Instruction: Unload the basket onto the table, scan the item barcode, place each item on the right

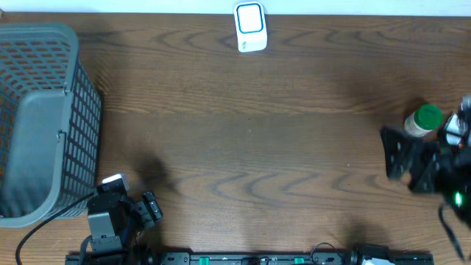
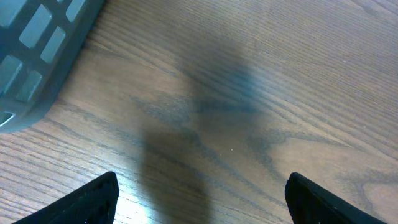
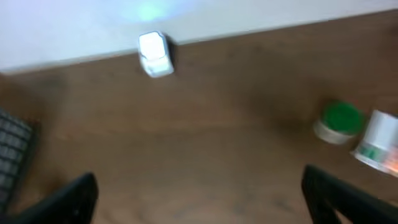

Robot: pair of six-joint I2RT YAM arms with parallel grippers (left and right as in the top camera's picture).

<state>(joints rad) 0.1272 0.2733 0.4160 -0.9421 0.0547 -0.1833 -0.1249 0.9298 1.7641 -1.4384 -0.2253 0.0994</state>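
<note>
A white barcode scanner (image 1: 250, 27) with a blue-edged window stands at the table's far edge; the right wrist view shows the scanner (image 3: 154, 54) too, blurred. A small container with a green lid (image 1: 424, 120) stands at the right, just beyond my right gripper (image 1: 388, 153), which is open and empty. In the right wrist view the green-lidded container (image 3: 337, 121) is off to the right, outside the gap of the right gripper (image 3: 202, 198). My left gripper (image 1: 153, 210) is open near the front left, over bare wood in its own view (image 2: 200, 200).
A grey mesh basket (image 1: 44, 118) fills the left side; the basket's corner (image 2: 37, 56) shows in the left wrist view. A white labelled item (image 3: 378, 140) lies beside the green-lidded container, and the right arm partly covers this white item (image 1: 452, 129) from overhead.
</note>
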